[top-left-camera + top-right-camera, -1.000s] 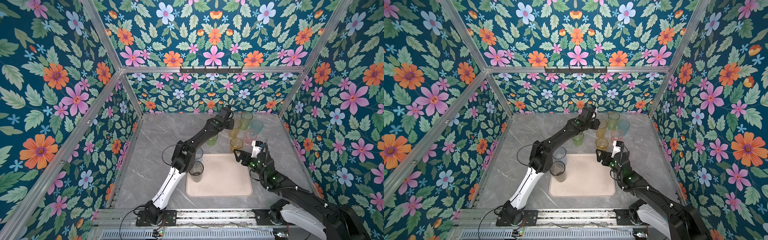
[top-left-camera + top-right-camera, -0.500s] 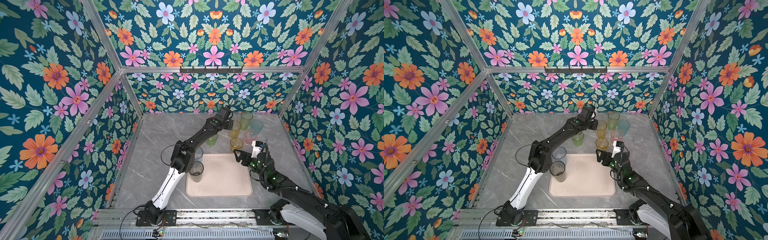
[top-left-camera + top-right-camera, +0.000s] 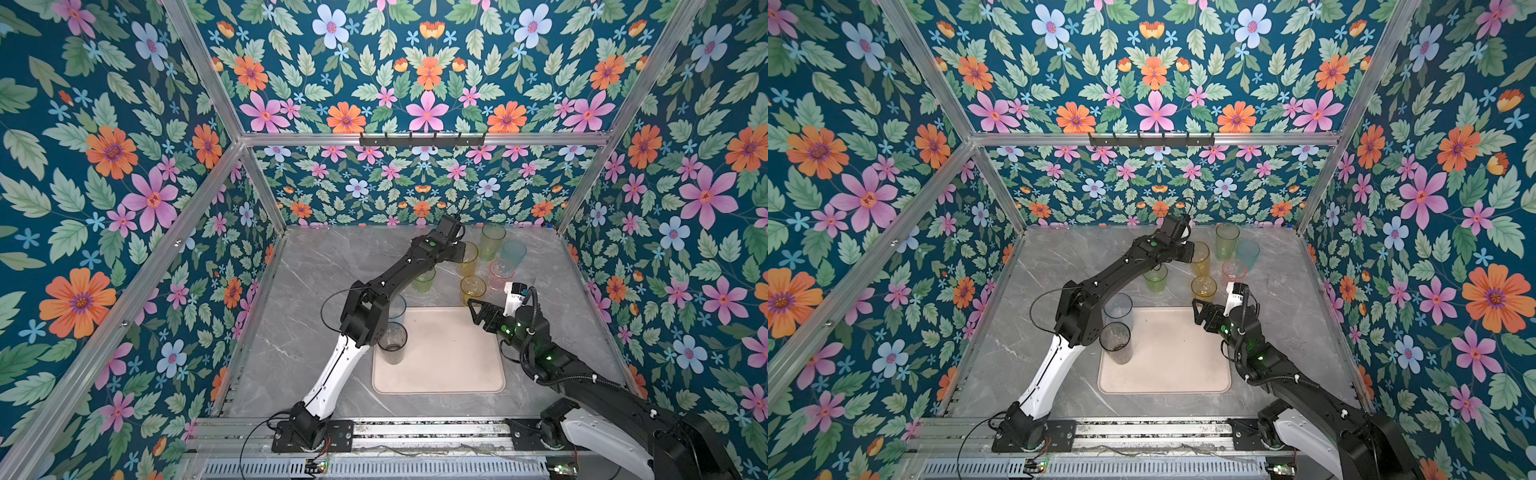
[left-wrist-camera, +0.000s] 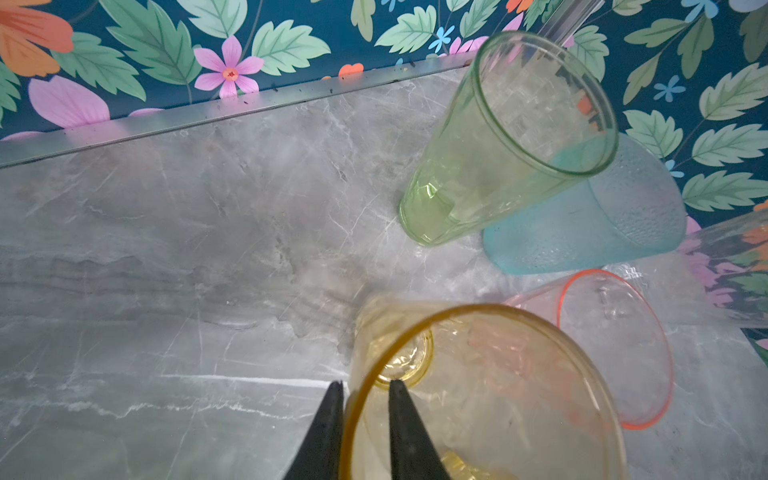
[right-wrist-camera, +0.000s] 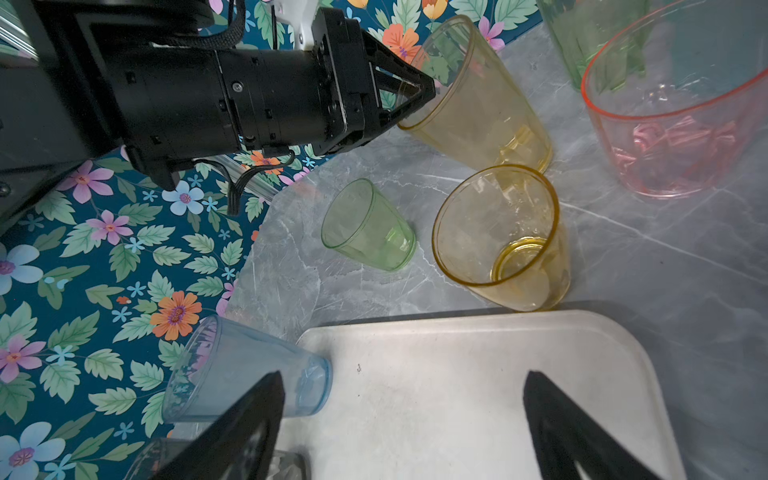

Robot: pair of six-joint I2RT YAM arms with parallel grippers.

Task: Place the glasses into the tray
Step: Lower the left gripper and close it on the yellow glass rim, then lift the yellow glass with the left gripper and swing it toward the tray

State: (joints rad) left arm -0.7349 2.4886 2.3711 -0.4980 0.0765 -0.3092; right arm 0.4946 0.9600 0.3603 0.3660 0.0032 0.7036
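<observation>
left arm [image 3: 399,274]: black forelinks, white base link, green LED | right arm [image 3: 575,370]: black, white base shell, looped cable

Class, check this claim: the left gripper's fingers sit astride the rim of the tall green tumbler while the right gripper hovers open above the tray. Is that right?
One slip: the left gripper straddles the rim of the tall amber tumbler, not the tall green tumbler, as the left wrist view shows. The right gripper does hover open above the tray.

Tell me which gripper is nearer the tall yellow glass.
Left. The left gripper straddles the rim of the tall yellow glass; the right gripper hangs open above the tray, clear of that glass.
</observation>
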